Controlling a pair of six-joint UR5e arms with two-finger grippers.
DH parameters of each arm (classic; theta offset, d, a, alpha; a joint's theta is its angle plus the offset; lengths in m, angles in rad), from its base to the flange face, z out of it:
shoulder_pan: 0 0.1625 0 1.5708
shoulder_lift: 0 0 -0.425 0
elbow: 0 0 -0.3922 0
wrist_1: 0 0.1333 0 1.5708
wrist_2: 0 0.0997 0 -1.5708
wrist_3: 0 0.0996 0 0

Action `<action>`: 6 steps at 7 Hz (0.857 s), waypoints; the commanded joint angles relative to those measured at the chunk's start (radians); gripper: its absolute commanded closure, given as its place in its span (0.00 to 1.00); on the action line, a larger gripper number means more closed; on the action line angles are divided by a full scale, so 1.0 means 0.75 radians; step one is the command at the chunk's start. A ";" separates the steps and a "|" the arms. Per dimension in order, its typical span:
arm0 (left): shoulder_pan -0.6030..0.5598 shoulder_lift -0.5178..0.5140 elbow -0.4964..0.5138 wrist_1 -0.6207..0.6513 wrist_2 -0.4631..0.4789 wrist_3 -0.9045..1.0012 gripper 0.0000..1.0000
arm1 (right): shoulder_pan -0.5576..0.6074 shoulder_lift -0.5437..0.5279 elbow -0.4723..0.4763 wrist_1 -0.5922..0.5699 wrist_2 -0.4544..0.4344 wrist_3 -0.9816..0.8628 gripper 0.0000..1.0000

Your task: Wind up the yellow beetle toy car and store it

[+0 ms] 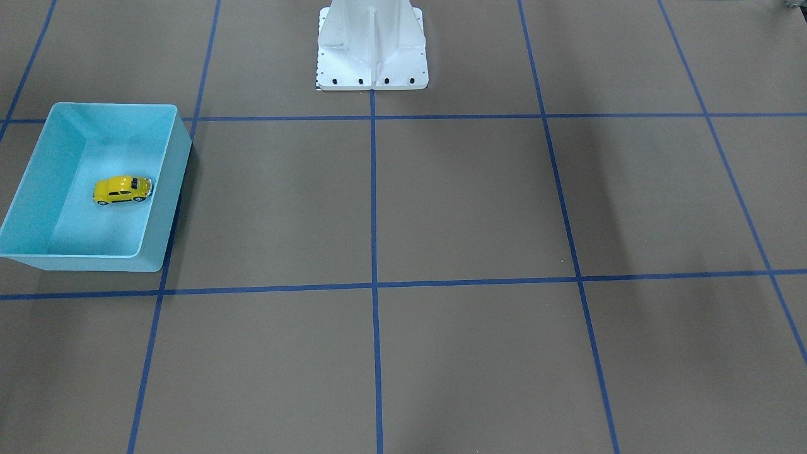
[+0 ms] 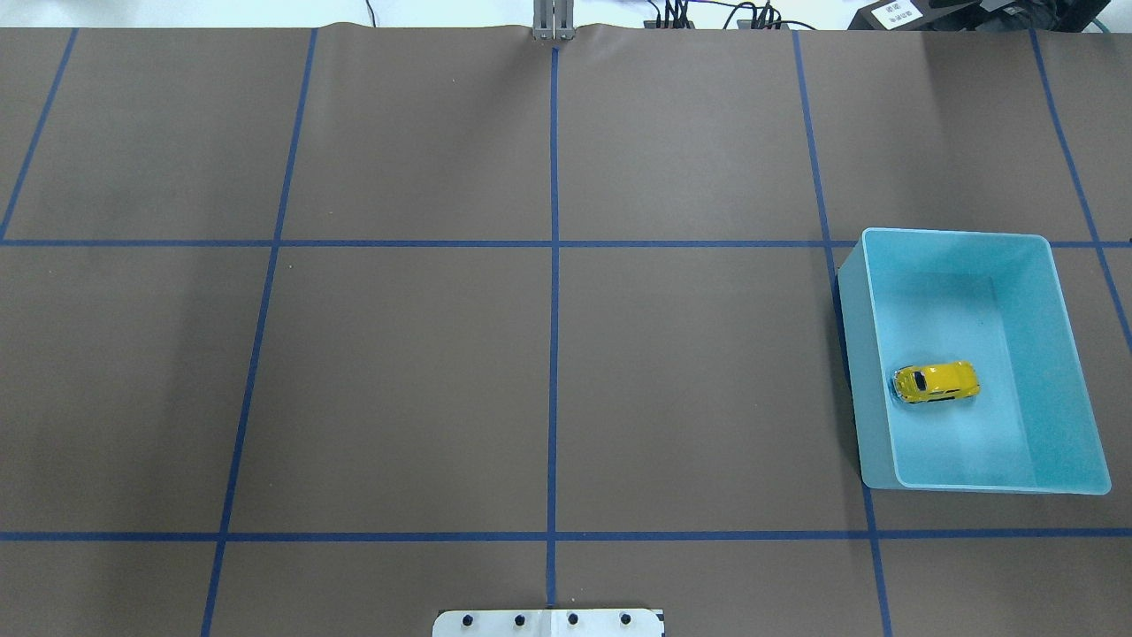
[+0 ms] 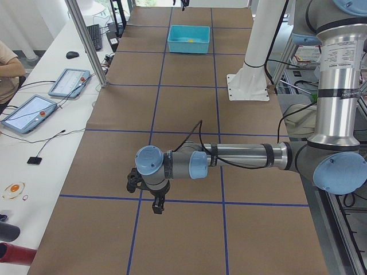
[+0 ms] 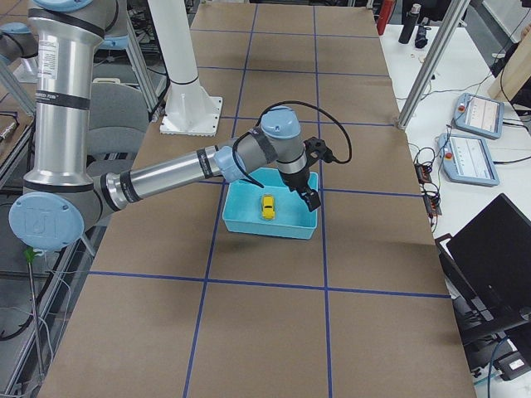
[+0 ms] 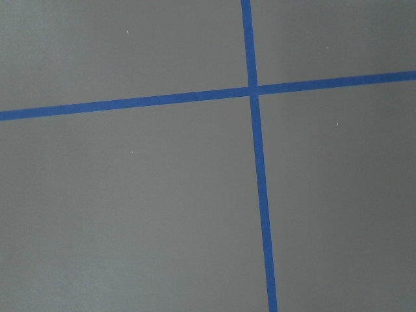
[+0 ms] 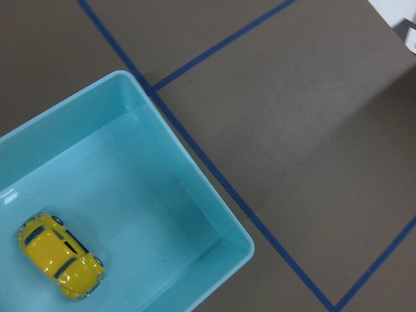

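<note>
Sitting in blue bin [image 2: 959,237]: yellow beetle toy car [image 2: 936,381] | left hand [image 3: 149,196], right hand [image 4: 310,197]: apart or together, cannot tell

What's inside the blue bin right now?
Only the yellow beetle toy car, upright on its wheels on the floor of the blue bin. Nothing else shows in it. The patch of floor under the car is covered.
</note>
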 commanded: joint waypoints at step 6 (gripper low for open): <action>0.002 -0.003 0.002 -0.002 -0.002 0.002 0.00 | 0.268 0.000 -0.288 -0.213 0.130 0.124 0.00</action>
